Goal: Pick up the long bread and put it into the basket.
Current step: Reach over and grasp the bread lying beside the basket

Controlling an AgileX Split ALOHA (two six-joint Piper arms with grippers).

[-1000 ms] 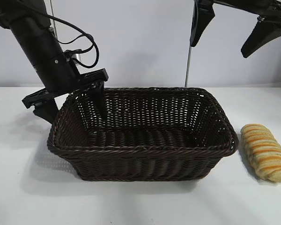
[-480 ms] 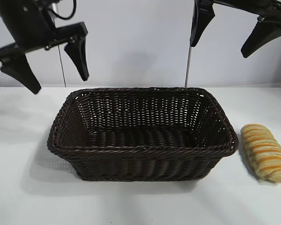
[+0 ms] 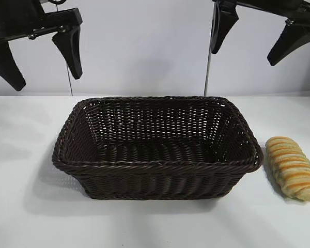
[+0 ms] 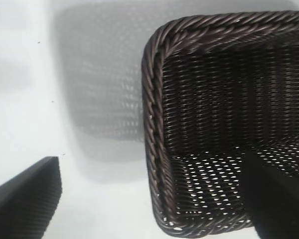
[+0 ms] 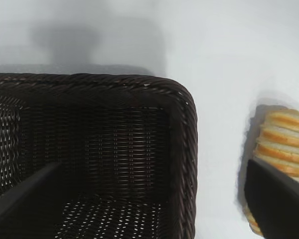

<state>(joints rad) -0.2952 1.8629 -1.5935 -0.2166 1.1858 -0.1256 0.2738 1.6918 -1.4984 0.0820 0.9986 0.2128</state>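
The long bread [image 3: 293, 167], pale yellow with orange-brown stripes, lies on the white table just right of the basket [image 3: 155, 166]. It also shows in the right wrist view [image 5: 281, 144], partly behind a finger. The dark brown wicker basket is empty; it also shows in the left wrist view [image 4: 154, 114] and the right wrist view [image 5: 184, 149]. My left gripper [image 3: 40, 66] is open, high above the basket's left end. My right gripper [image 3: 256, 39] is open, high above the basket's right end and the bread.
The white table [image 3: 144, 227] runs all round the basket, with a pale wall behind. A thin upright rod [image 3: 208, 72] stands behind the basket's right half.
My left gripper has risen from the basket's left rim to high above it, still open. The right gripper, bread and basket have not moved.
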